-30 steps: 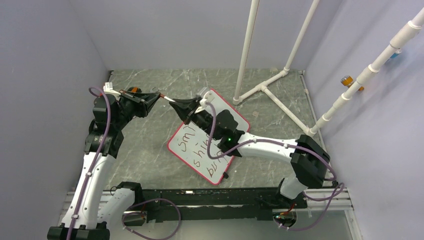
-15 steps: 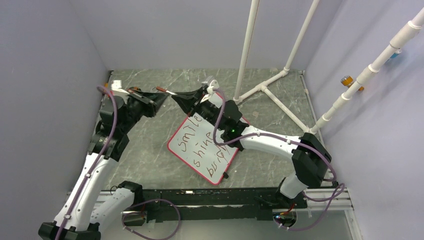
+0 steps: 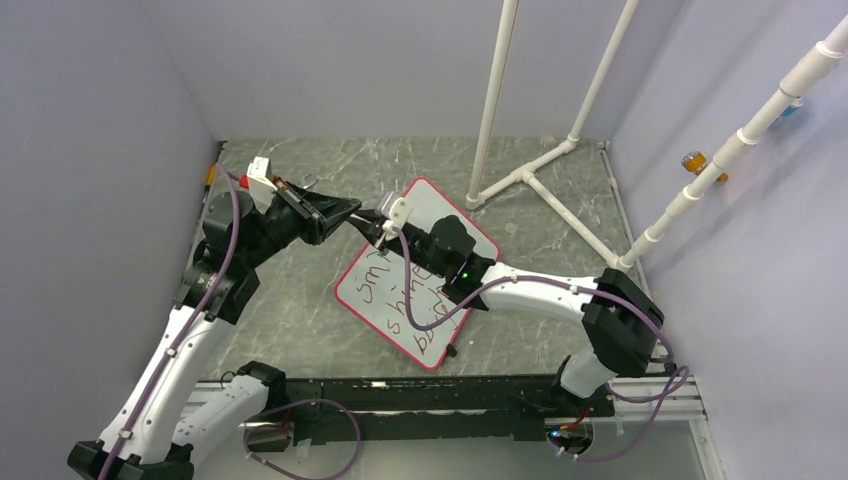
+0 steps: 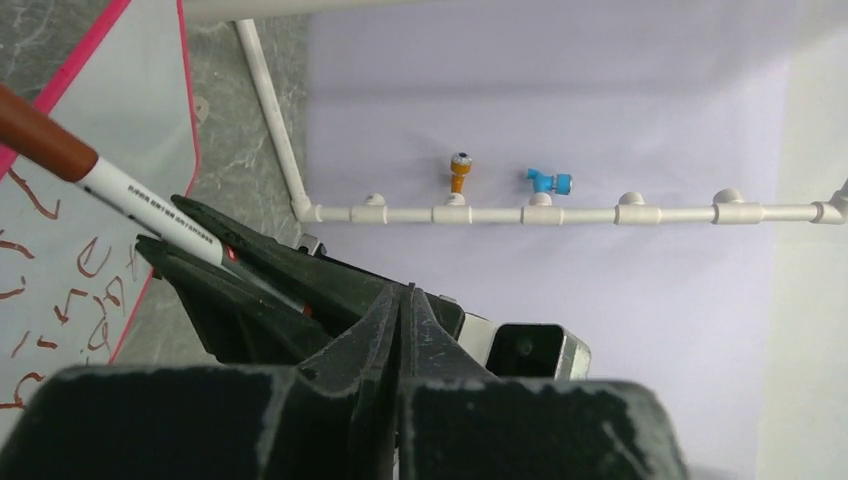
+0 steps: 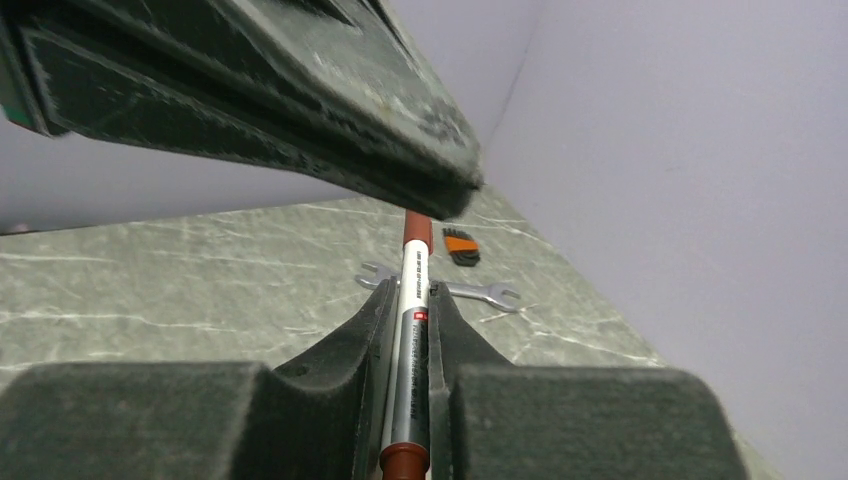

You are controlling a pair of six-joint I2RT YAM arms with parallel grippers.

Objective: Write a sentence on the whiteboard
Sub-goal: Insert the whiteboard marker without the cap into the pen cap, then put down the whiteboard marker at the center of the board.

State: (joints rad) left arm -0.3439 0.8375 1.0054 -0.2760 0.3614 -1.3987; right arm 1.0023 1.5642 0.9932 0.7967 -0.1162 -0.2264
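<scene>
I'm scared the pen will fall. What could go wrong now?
The left gripper, shut, sits right beside the right gripper holding the marker; a bump could knock the marker loose. The marker hangs above the whiteboard, near the sentence, so a drop or drag might smudge it.

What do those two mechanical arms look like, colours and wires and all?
The left arm and right arm are white tubular links with black joints, purple cables looping alongside. The left gripper and right gripper are black tapering wedges. A green light glows on the right arm.
</scene>
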